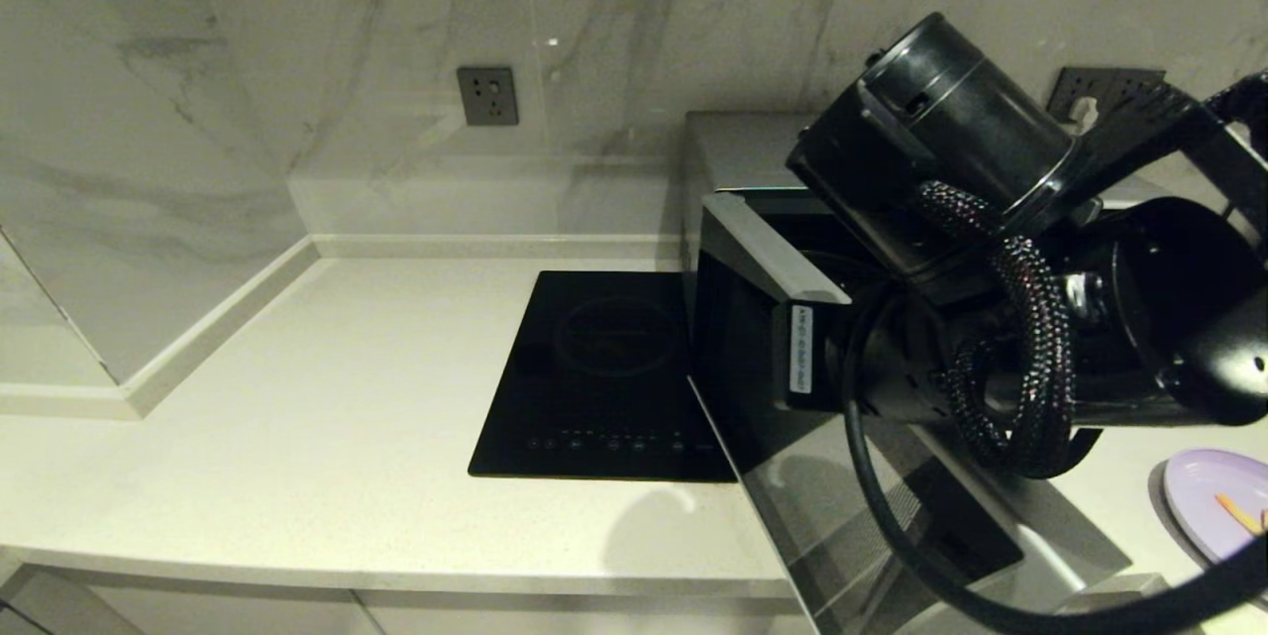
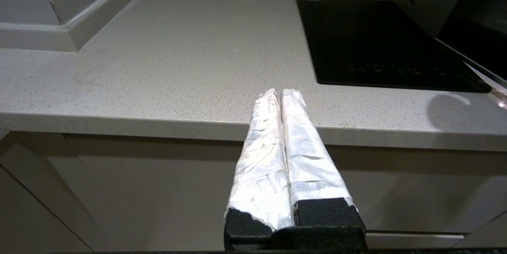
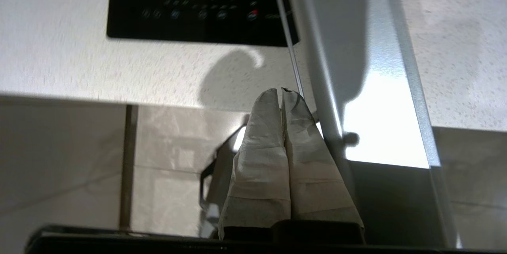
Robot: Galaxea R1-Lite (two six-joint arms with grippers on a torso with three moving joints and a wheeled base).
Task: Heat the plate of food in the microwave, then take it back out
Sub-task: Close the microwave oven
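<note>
The microwave (image 1: pixel 753 249) stands with its door (image 1: pixel 792 476) swung wide over the front edge of the worktop (image 1: pixel 327 417), while the plate of food (image 1: pixel 1214 506) waits outside on the worktop to the right, a few orange sticks on its lavender face. The right gripper (image 3: pixel 282 93), fingers pressed together and empty, hovers just beside the door's edge; the left gripper (image 2: pixel 281 93), fingers likewise together, hangs parked above the worktop's front edge. The door-opening step looks done, so the next move likely calls for spreading the fingers and reaching right for the plate's rim. A black hob (image 1: pixel 604 372) lies left of the microwave, against pale marbled walls with a grey socket (image 1: pixel 487 96).
</note>
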